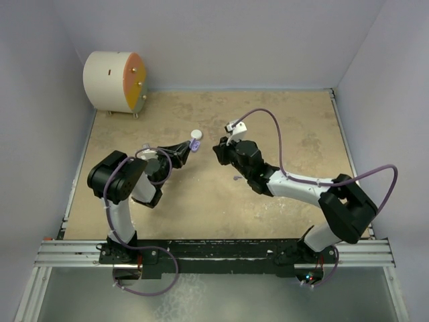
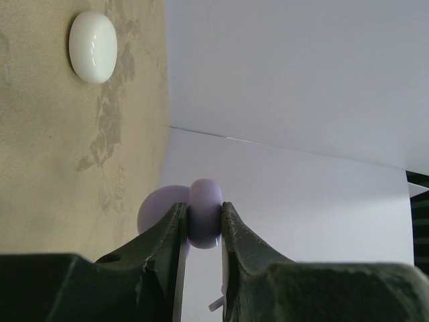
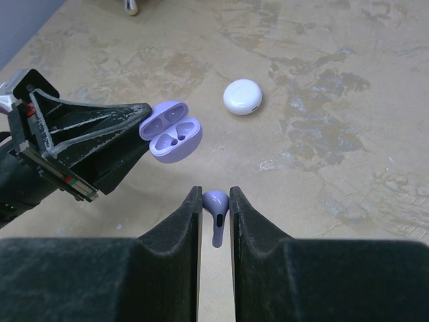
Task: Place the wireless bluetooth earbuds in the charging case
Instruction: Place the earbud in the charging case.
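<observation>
Two grips over tan tabletop (image 1: 201, 208), pale walls (image 1: 234, 40): left fingers (image 2: 161, 248) tight on case (image 3: 170, 131), right fingers (image 3: 181, 235) on earbud (image 3: 216, 211).

Glossy plastic charging case (image 3: 171, 131) (tabletop (image 3: 335, 201) matt, mottled).

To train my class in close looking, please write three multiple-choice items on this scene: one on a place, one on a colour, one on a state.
1. Where is the white puck?
A lying on the table
B clamped in jaws
C stacked on another case

2. What colour is the earbud in the right gripper?
A black
B lilac
C orange

3. The lilac case in the left gripper is:
A shut
B open, one bud seated
C open, wells empty

Answers:
1 A, it rests on the tabletop, apart from both arms.
2 B, the bud between the fingers is lilac.
3 C, the right wrist view shows two bare wells.
</observation>
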`<action>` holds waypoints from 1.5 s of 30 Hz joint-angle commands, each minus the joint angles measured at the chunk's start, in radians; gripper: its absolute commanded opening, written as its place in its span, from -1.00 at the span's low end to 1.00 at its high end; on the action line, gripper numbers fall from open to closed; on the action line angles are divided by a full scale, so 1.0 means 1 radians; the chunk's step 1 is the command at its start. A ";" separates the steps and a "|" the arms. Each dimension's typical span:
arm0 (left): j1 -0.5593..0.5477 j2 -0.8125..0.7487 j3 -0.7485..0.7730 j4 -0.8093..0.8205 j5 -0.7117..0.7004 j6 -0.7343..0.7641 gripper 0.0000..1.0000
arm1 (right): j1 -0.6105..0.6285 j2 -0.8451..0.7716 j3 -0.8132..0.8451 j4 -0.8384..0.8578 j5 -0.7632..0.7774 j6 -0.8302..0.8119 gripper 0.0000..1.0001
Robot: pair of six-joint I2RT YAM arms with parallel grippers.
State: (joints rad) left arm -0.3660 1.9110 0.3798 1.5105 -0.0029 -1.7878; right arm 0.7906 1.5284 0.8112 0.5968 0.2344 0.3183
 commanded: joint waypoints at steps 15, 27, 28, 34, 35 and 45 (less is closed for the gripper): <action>0.000 -0.065 0.036 0.104 0.090 -0.012 -1.00 | -0.012 -0.049 -0.062 0.511 -0.251 -0.236 -1.00; -0.008 -0.134 0.060 -0.007 0.160 0.004 -1.00 | -0.089 0.090 -0.188 1.033 -0.535 -0.293 -1.00; -0.009 -0.142 0.064 -0.021 0.162 0.011 -1.00 | -0.096 0.102 -0.199 1.083 -0.554 -0.296 -1.00; -0.021 -0.158 0.076 -0.059 0.171 0.027 -1.00 | -0.147 0.223 -0.235 1.410 -0.712 -0.242 -1.00; -0.022 -0.159 0.078 -0.060 0.172 0.027 -1.00 | -0.155 0.244 -0.237 1.472 -0.747 -0.222 -1.00; -0.042 -0.184 0.093 -0.140 0.157 0.072 -1.00 | -0.203 0.379 -0.217 1.767 -0.842 -0.042 -1.00</action>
State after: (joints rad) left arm -0.3977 1.7729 0.4503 1.3647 0.1596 -1.7622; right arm 0.5953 1.9179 0.5762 1.5616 -0.5392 0.2062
